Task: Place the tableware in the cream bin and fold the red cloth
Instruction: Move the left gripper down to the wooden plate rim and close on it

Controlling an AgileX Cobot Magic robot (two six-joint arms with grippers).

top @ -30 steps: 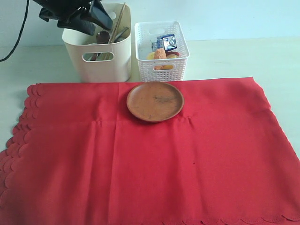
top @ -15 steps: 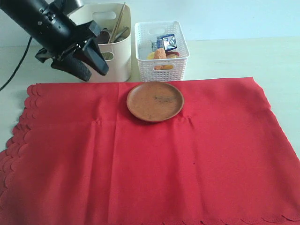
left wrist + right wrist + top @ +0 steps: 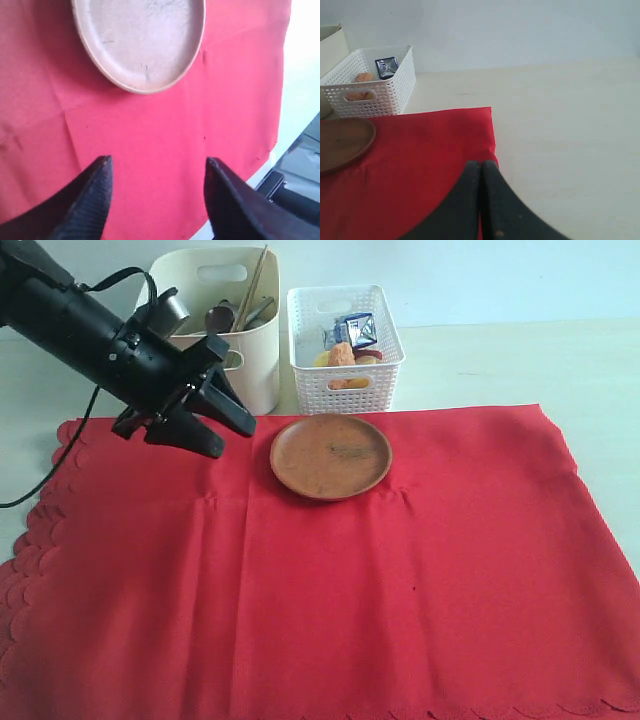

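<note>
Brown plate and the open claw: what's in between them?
Only bare red cloth lies between the left gripper and the brown plate, as the left wrist view shows.

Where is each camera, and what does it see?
Exterior view: off the arms, facing red cloth, round brown plate, cream bin; shows open left gripper.
Left wrist view: on left arm, looking down at plate and cloth; shows its fingertips.
Right wrist view: on right arm, facing white lattice basket; shows shut right gripper.
All three share plate and cloth.
</note>
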